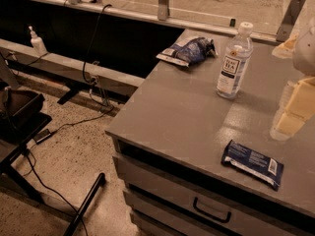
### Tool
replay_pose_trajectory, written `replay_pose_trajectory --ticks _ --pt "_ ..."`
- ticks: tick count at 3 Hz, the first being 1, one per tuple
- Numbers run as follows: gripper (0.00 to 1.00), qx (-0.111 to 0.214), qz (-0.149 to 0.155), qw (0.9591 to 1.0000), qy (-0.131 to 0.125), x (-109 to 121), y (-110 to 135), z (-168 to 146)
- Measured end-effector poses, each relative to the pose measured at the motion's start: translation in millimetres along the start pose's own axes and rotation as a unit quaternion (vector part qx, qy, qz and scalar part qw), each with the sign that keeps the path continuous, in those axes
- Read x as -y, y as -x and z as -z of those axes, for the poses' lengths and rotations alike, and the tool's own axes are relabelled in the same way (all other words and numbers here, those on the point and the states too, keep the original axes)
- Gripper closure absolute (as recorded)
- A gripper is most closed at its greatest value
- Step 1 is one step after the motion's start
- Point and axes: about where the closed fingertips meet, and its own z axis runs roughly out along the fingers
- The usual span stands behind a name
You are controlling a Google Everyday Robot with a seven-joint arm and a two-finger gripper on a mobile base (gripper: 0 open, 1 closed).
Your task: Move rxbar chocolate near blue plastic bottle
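Rxbar chocolate (251, 163) lies flat by the table's (172, 112) front edge, near our gripper (293, 111), which hovers at the right; the gripper is open. Farther back, the blue plastic bottle (234, 63) stands upright, well apart from the bar.

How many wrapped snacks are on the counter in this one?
2. The chocolate bar lies near the front edge; the snack bag sits at the far edge, left of the bottle. The gripper hangs at the right.
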Motion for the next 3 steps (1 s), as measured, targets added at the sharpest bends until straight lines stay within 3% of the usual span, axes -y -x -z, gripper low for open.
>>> replay_pose_trajectory --ticks 1,3 --pt "0.00 0.020 -0.012 0.9997 0.000 -2.7 -9.6 -16.5" --pt "0.00 0.041 -0.049 0.9977 0.024 -21.0 -44.2 -57.5"
